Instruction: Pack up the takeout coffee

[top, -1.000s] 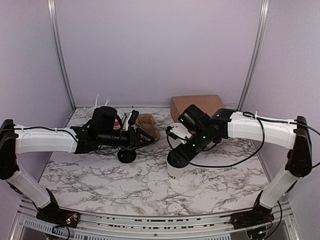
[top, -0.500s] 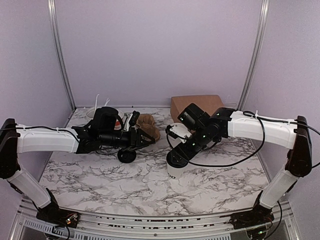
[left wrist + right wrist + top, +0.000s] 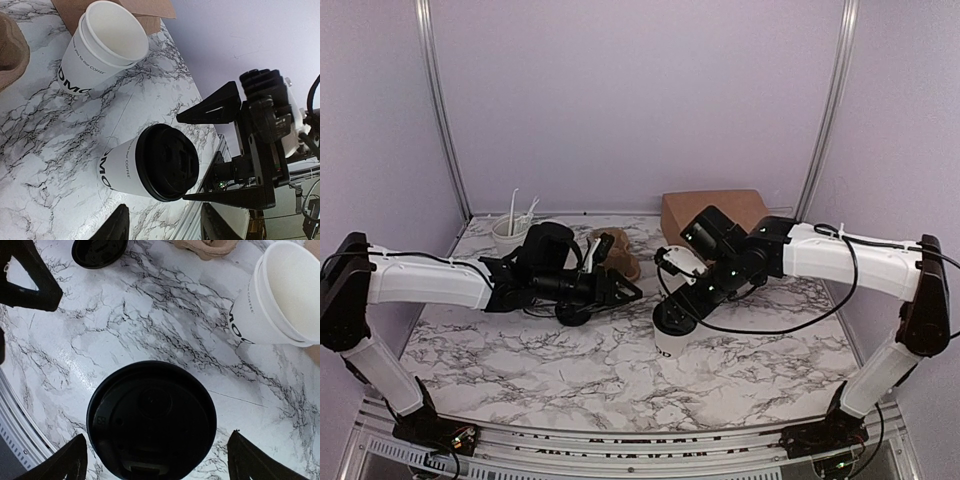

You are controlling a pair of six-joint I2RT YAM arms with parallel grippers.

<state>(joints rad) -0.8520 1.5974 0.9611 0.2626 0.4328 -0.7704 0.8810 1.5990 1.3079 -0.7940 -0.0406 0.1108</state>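
Takeout coffee (image 3: 150, 167), "COFFEE" on side, right tool (image 3: 160, 455) wide open astride it, left tool (image 3: 162, 222) half-open, empty.

Soft, even white light from above fills all three views. In the top view, the white-and-grey marble tabletop (image 3: 620, 370) is bright, with only faint, diffuse shadows beneath the arms. The silver metal corner posts (image 3: 435, 100) bow from lens curvature, and fine detail looks slightly grainy. In the left wrist view, the white paper cup with a black dome lid (image 3: 150, 167) is sharp, and its lid has a dull sheen. In the right wrist view, a pale patch of glare lies on the marble. The lidless white paper cup (image 3: 285, 295) is nearly washed out inside. The right gripper (image 3: 156, 450) shows its fingers (image 3: 57, 465) as dark, soft-edged shapes.
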